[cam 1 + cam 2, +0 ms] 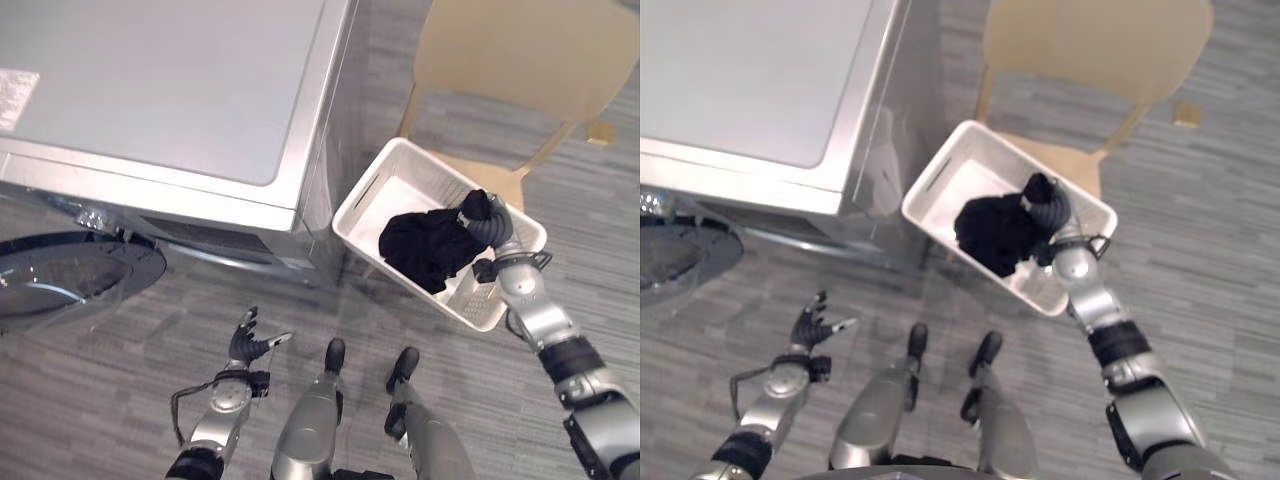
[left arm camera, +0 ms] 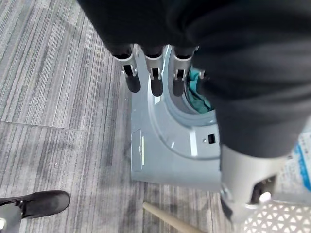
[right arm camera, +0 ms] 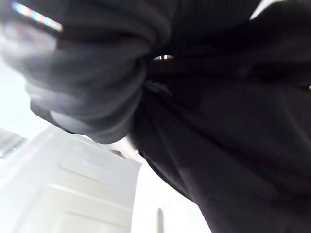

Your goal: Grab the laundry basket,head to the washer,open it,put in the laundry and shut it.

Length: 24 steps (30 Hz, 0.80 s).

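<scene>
I see the washer filling the frame's upper left, door swung open at left edge. White laundry basket sits right of centre on a wooden chair, black laundry inside. My right hand is down in that cloth, fingers closed on it; left hand, lower centre-left, hangs with fingers straight, holding nothing.

Wooden chair behind; black shoe nearby.

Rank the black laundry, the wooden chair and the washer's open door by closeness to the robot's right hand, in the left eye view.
From the right hand:
1. Black laundry, right at the hand, inside the white basket.
2. Wooden chair, just behind the basket.
3. Washer door, far across on the left.
</scene>
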{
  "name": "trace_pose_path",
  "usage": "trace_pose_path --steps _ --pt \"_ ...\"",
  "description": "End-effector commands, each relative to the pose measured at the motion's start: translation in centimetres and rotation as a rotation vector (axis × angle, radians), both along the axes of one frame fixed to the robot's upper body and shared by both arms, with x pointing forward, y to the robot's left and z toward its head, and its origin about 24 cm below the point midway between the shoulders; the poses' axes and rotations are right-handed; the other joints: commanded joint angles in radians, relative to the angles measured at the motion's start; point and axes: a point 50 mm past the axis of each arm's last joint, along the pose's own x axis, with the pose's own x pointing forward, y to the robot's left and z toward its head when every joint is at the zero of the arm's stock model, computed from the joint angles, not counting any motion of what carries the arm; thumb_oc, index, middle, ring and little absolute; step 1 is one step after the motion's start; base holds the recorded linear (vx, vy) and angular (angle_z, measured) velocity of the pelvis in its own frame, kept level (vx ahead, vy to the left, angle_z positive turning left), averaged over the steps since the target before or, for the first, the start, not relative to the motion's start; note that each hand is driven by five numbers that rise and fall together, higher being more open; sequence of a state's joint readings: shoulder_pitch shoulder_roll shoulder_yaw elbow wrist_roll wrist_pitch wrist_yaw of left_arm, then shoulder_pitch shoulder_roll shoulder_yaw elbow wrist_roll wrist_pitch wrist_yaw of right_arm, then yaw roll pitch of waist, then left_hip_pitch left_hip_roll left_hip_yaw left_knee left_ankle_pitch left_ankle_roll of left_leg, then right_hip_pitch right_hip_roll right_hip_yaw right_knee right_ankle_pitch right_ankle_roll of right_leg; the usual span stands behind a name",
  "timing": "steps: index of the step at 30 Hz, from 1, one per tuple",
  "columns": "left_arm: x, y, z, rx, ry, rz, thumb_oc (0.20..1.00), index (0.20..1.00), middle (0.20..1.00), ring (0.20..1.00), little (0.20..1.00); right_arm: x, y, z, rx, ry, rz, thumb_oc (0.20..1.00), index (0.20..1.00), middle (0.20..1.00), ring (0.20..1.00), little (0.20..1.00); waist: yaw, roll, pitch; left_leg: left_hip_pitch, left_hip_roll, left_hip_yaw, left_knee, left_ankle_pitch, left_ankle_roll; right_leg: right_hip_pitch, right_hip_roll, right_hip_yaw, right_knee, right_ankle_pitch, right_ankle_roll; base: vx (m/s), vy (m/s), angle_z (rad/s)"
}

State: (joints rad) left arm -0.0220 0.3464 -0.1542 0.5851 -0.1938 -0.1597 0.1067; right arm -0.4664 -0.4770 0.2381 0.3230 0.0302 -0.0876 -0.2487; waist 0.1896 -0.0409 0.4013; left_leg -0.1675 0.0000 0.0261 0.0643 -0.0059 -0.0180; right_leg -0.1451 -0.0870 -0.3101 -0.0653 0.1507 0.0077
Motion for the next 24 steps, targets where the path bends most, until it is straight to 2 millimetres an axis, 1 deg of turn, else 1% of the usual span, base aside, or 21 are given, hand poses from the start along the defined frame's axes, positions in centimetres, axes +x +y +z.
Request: trace_pose_path --steps 1,2,3,4,6,7,10,11,12,13,14,15,16,18,19,21,22,24 --pt "-3.0 1.2 -1.4 0.012 0.088 0.002 1.0 1.0 1.0 1.0 1.0 -1.4 1.0 -0.6 0.131 -0.021 0.126 0.2 0.2 0.2 0.2 0.2 -0.003 -0.012 -0.147 0.019 -0.026 -0.004 -0.042 -0.011 0.016 0.067 -0.04 0.032 0.091 -0.165 0.131 0.06 0.039 -0.17" --pt "-3.3 1.3 -1.5 0.012 0.095 0.009 1.0 1.0 1.0 1.0 1.0 -1.8 1.4 -0.4 0.166 -0.029 0.16 0.2 0.2 0.2 0.2 0.2 -0.006 -0.015 -0.16 0.028 -0.026 -0.001 -0.04 -0.013 0.02 0.074 -0.04 0.034 0.094 -0.166 0.132 0.03 0.024 -0.21" --pt "-3.4 1.4 -1.5 0.012 0.096 0.009 1.0 1.0 1.0 1.0 1.0 -1.9 1.4 -0.5 0.166 -0.028 0.16 0.2 0.2 0.2 0.2 0.2 -0.006 -0.015 -0.16 0.029 -0.026 -0.001 -0.04 -0.014 0.02 0.075 -0.04 0.034 0.094 -0.166 0.132 0.05 0.044 -0.25" --pt "-4.1 1.6 -1.7 0.011 0.109 0.014 1.0 1.0 1.0 1.0 1.0 -3.1 2.0 -0.4 0.232 -0.038 0.227 0.2 0.2 0.2 0.2 0.2 -0.013 -0.018 -0.182 0.066 -0.022 0.014 -0.041 -0.027 0.027 0.091 -0.042 0.045 0.116 -0.174 0.137 0.05 0.036 -0.22" --pt "-4.3 1.6 -1.5 0.01 0.102 0.008 1.0 1.0 1.0 1.0 1.0 -4.1 2.4 -0.4 0.271 -0.046 0.274 0.2 0.2 0.2 0.2 0.2 -0.023 -0.015 -0.191 0.091 -0.017 0.019 -0.043 -0.029 0.033 0.093 -0.047 0.058 0.152 -0.179 0.141 -0.01 0.01 -0.23" --pt "-4.2 1.5 -1.3 0.007 0.096 0.004 1.0 1.0 1.0 1.0 1.0 -4.7 2.7 -0.2 0.294 -0.058 0.297 0.2 0.2 0.2 0.2 0.2 -0.034 -0.011 -0.19 0.097 -0.014 0.013 -0.044 -0.026 0.034 0.084 -0.047 0.085 0.192 -0.182 0.146 -0.09 -0.04 -0.2" --pt "-3.0 1.1 -0.3 0.02 0.038 -0.027 1.0 1.0 1.0 1.0 1.0 -6.0 2.5 0.4 0.358 -0.105 0.327 0.2 0.2 0.2 0.2 0.2 -0.07 0.0 -0.178 0.08 -0.015 -0.03 -0.021 -0.014 0.04 0.056 -0.009 0.228 0.3 -0.207 0.151 -0.12 -0.069 0.02" --pt "-3.0 1.1 -0.3 0.02 0.037 -0.027 1.0 1.0 1.0 1.0 1.0 -6.0 2.5 0.4 0.358 -0.105 0.327 0.2 0.2 0.2 0.2 0.2 -0.069 0.0 -0.181 0.076 -0.015 -0.03 -0.022 -0.012 0.04 0.052 -0.008 0.228 0.299 -0.204 0.15 -0.1 -0.087 0.51" --pt "-2.6 0.9 0.1 0.026 0.018 -0.041 1.0 1.0 1.0 1.0 1.0 -6.4 2.5 0.7 0.378 -0.125 0.338 0.2 0.2 0.2 0.2 0.2 -0.077 0.005 -0.185 0.063 -0.013 -0.046 -0.017 -0.002 0.039 0.053 0.002 0.261 0.33 -0.213 0.147 -0.15 -0.198 0.89" --pt "-2.1 0.6 0.7 0.031 -0.012 -0.068 1.0 1.0 1.0 1.0 1.0 -7.1 2.4 1.3 0.394 -0.162 0.347 0.2 0.2 0.2 0.2 0.2 -0.083 0.01 -0.203 0.041 -0.014 -0.093 -0.024 0.024 0.03 0.069 0.01 0.299 0.374 -0.218 0.141 -0.19 -0.3 1.01" --pt "-1.9 0.5 1.1 0.034 -0.034 -0.08 1.0 1.0 1.0 1.0 1.0 -7.5 2.4 1.7 0.395 -0.185 0.349 0.2 0.2 0.2 0.2 0.2 -0.081 0.008 -0.213 0.028 -0.015 -0.122 -0.035 0.041 0.02 0.104 0.02 0.321 0.346 -0.252 0.133 -0.17 -0.307 1.06" --pt "-1.6 0.1 1.5 0.032 -0.056 -0.1 1.0 1.0 1.0 1.0 1.0 -7.5 2.5 2.1 0.394 -0.2 0.36 0.2 0.2 0.2 0.2 0.2 -0.074 0.005 -0.223 0.009 -0.016 -0.139 -0.039 0.058 0.007 0.132 0.032 0.34 0.309 -0.292 0.118 -0.17 -0.271 0.98" --pt "-1.4 -0.1 1.8 0.026 -0.077 -0.104 1.0 1.0 1.0 1.0 1.0 -7.5 2.8 2.8 0.405 -0.234 0.376 0.2 0.2 0.2 0.2 0.2 -0.064 0.002 -0.227 -0.019 -0.019 -0.152 -0.04 0.086 -0.009 0.157 0.051 0.351 0.26 -0.315 0.105 -0.21 -0.258 1.14" --pt "-1.2 -0.6 2.3 0.012 -0.103 -0.115 1.0 1.0 1.0 1.0 1.0 -7.4 3.4 3.9 0.422 -0.282 0.415 0.2 0.2 0.2 0.2 0.2 -0.044 0.008 -0.229 -0.066 -0.01 -0.158 -0.062 0.144 -0.044 0.189 0.068 0.325 0.157 -0.325 0.081 -0.26 -0.267 0.7" --pt "-1.0 -0.9 2.5 0.01 -0.12 -0.123 1.0 1.0 1.0 1.0 1.0 -7.4 3.4 4.4 0.424 -0.303 0.424 0.2 0.2 0.2 0.2 0.2 -0.039 0.013 -0.224 -0.09 -0.006 -0.167 -0.073 0.175 -0.061 0.192 0.087 0.329 0.132 -0.332 0.069 -0.27 -0.255 0.39" --pt "-0.5 -1.9 3.2 -0.011 -0.16 -0.152 1.0 1.0 1.0 1.0 1.0 -7.7 3.7 5.6 0.421 -0.351 0.46 0.2 0.2 0.2 0.2 0.2 -0.041 0.032 -0.209 -0.123 -0.002 -0.167 -0.101 0.214 -0.086 0.185 0.111 0.302 0.099 -0.315 0.057 -0.32 -0.181 0.62" --pt "-0.4 -2.6 3.4 -0.011 -0.173 -0.179 1.0 1.0 1.0 1.0 1.0 -7.7 3.7 6.1 0.415 -0.371 0.468 0.2 0.2 0.2 0.2 0.2 -0.054 0.032 -0.196 -0.133 -0.005 -0.13 -0.103 0.203 -0.083 0.178 0.105 0.282 0.096 -0.306 0.056 -0.35 -0.06 0.88" --pt "0.2 -3.5 4.5 -0.02 -0.226 -0.225 1.0 1.0 1.0 1.0 1.0 -8.0 4.1 6.9 0.407 -0.392 0.509 0.2 0.2 0.2 0.2 0.2 -0.075 0.031 -0.196 -0.126 0.015 -0.048 -0.077 0.169 -0.06 0.158 0.09 0.238 0.083 -0.279 0.063 -0.32 -0.027 1.05"
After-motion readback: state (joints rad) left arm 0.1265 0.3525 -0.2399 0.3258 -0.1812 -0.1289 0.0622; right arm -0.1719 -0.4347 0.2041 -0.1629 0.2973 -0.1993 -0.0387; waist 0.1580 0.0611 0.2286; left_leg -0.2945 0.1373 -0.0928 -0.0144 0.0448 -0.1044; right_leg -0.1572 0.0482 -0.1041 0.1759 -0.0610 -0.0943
